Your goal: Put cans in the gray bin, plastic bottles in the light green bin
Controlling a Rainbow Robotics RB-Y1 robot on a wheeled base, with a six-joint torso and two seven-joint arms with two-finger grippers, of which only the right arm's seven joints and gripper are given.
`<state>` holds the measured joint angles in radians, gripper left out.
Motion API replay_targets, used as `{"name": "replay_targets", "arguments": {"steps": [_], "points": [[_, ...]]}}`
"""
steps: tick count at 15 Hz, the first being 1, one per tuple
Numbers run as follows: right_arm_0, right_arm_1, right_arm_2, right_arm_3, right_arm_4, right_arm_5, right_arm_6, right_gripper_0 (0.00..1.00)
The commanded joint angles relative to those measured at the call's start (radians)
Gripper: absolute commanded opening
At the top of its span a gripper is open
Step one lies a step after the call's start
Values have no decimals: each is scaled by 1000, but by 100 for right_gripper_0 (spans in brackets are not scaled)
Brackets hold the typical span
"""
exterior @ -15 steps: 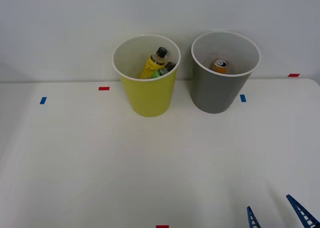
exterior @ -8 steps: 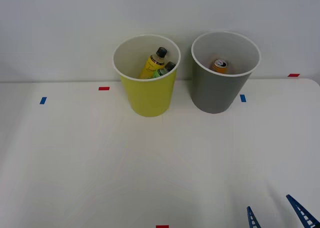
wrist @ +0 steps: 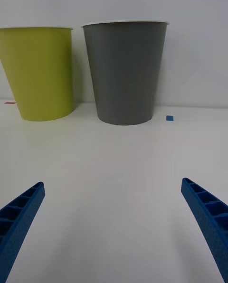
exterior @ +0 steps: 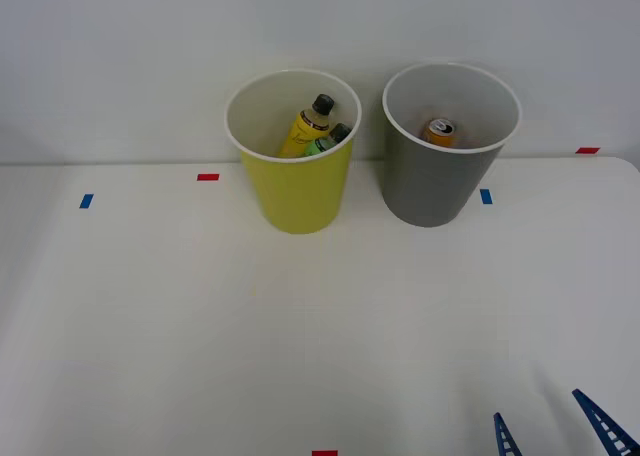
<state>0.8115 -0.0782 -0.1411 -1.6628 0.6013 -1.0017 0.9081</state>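
An orange can point(exterior: 440, 130) with a silver top lies inside the gray bin point(exterior: 430, 191) at the back right of the table. Beside it on the left stands the light green bin point(exterior: 298, 194), holding a yellow-labelled plastic bottle point(exterior: 306, 128) and a green plastic bottle point(exterior: 328, 141), both black-capped. My right gripper point(exterior: 553, 428) sits low at the table's front right edge, far from both bins, open and empty. From the wrist, the gray bin point(wrist: 125, 71) and light green bin point(wrist: 40, 71) stand upright ahead of the spread blue fingers point(wrist: 21, 212).
Small red tape marks point(exterior: 208, 177) and blue tape marks point(exterior: 86, 201) dot the white table point(exterior: 250, 326). A pale wall rises right behind the bins. A blue mark point(wrist: 169, 118) lies just beside the gray bin.
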Motion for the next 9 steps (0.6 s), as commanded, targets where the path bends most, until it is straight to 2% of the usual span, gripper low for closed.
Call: {"name": "replay_targets", "arguments": {"steps": [1,9], "points": [[0,0,0,0,0,0,0,100],[0,0,0,0,0,0,0,100]]}}
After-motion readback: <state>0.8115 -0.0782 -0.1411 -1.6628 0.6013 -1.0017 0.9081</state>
